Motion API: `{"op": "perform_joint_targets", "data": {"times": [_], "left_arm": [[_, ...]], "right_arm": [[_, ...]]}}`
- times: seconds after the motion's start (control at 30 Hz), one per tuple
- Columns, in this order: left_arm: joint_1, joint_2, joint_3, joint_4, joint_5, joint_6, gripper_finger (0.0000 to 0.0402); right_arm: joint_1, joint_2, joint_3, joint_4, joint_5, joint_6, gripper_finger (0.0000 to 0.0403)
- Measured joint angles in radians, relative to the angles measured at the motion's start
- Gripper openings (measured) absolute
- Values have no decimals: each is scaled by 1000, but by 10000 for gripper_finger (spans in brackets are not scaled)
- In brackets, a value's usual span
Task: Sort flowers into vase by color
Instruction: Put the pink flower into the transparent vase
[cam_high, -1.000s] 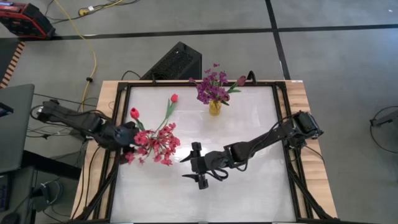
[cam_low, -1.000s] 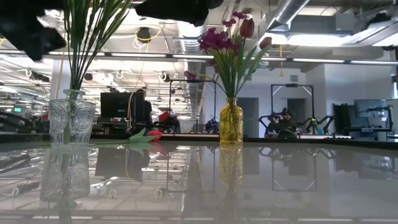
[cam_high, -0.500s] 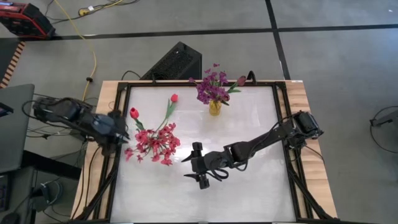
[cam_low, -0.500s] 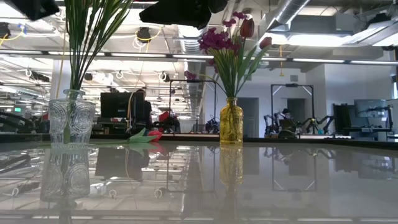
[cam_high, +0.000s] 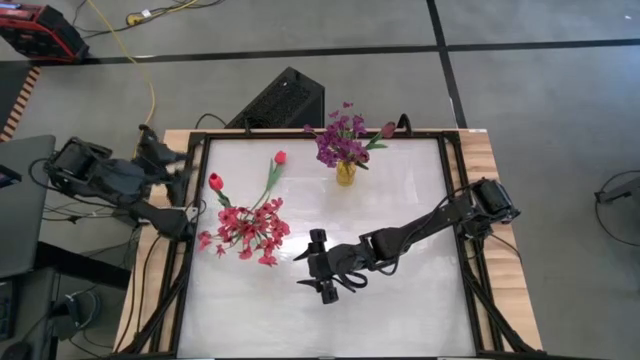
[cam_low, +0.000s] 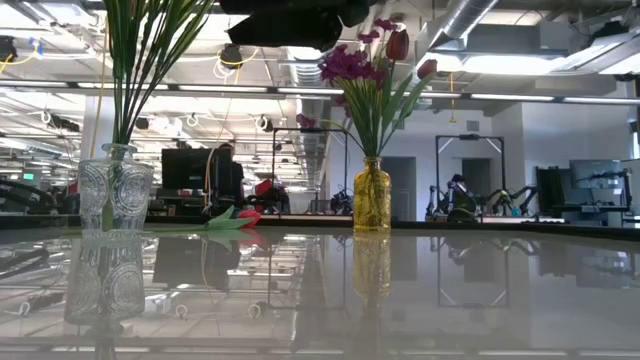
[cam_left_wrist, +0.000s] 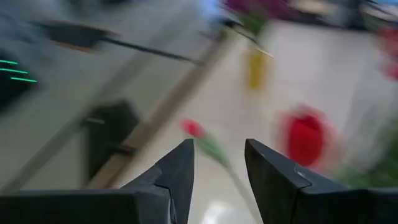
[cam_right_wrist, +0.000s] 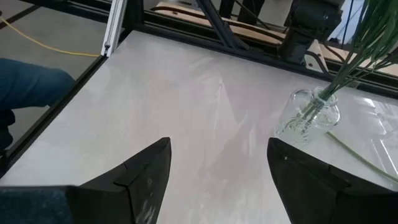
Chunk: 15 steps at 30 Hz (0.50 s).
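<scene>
- Now the white counter carries two vases.
- Right gripper hovers mid-counter, fingers apart, empty.
- Left gripper hangs at the counter's left edge, fingers apart, empty.
- Pink-red flowers fill the clear vase; purple flowers fill the yellow vase.
- Red tulip lies beside the clear vase.

Motion blur is smearing the yellow vase and a red tulip in the left wrist view. The low view's top edge is cutting off the clear vase's stems.

White table top, wooden border, black frame rails. Black ribbed box on floor just past the table's far edge, toward its far-left corner. Yellow cable runs across grey floor beyond that corner. Red-and-black case well apart, further out. Dark monitor in room behind.
</scene>
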Motion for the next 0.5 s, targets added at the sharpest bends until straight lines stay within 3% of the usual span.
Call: {"op": "perform_joint_targets", "data": {"times": [0.13,0.23,0.5], "left_arm": [[0,-1,0,-4,-312,-3,132],[2,6,-6,9,-440,26,132],[122,56,-9,200,-494,133,132]], "right_arm": [[0,0,0,-12,0,0,292],[-5,-1,0,-10,0,0,292],[-12,-1,0,16,2,7,292]]}}
